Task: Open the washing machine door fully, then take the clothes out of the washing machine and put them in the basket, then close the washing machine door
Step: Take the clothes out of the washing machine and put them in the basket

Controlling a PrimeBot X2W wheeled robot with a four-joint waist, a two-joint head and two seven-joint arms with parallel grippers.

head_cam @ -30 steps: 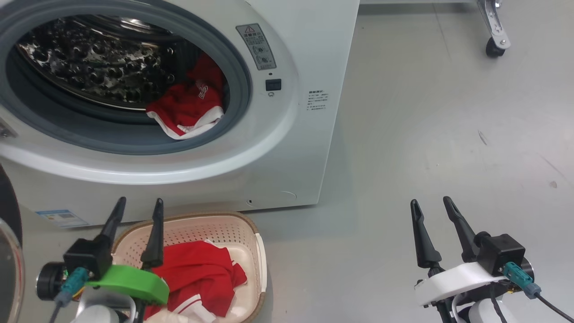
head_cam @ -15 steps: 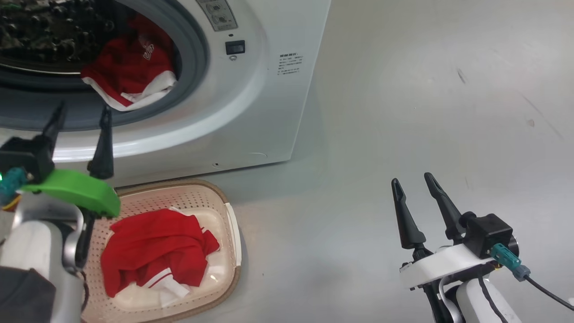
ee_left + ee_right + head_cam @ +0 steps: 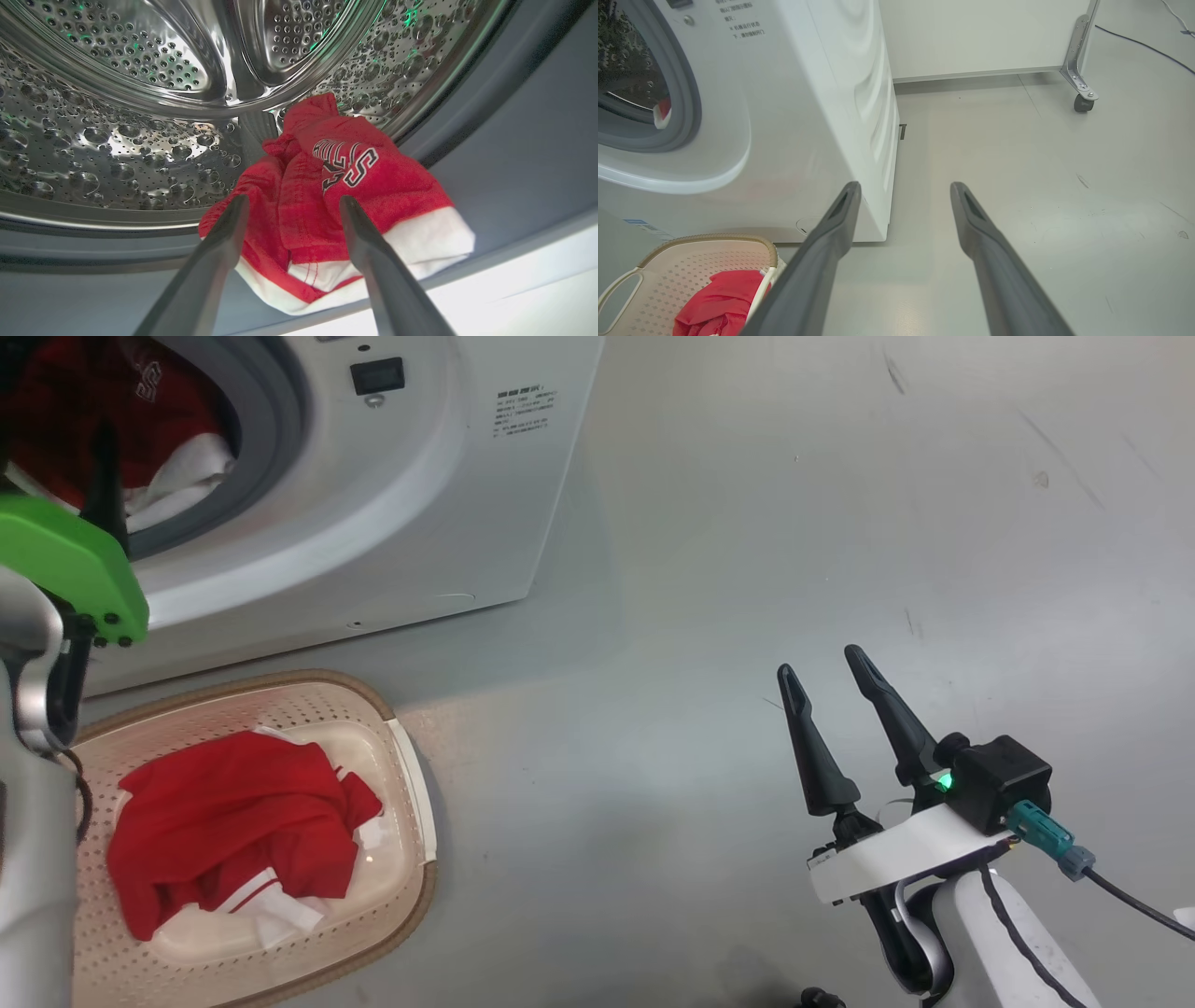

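While both jaws stand spread, the clothes (image 3: 387, 186) drape the gasket (image 3: 514, 140), apparently untouched, above the basket (image 3: 233, 683).

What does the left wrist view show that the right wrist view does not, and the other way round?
Left wrist view: the inside of the steel drum, the letters on the red shirt lying at its front edge, and the open left pincer pointing at that shirt.
Right wrist view: the basket holding another red shirt, the white side of the washing machine, the floor, a small wheel, a cable, and the open right pincer.
Both: the grey door seal and a piece of the red shirt in the drum.
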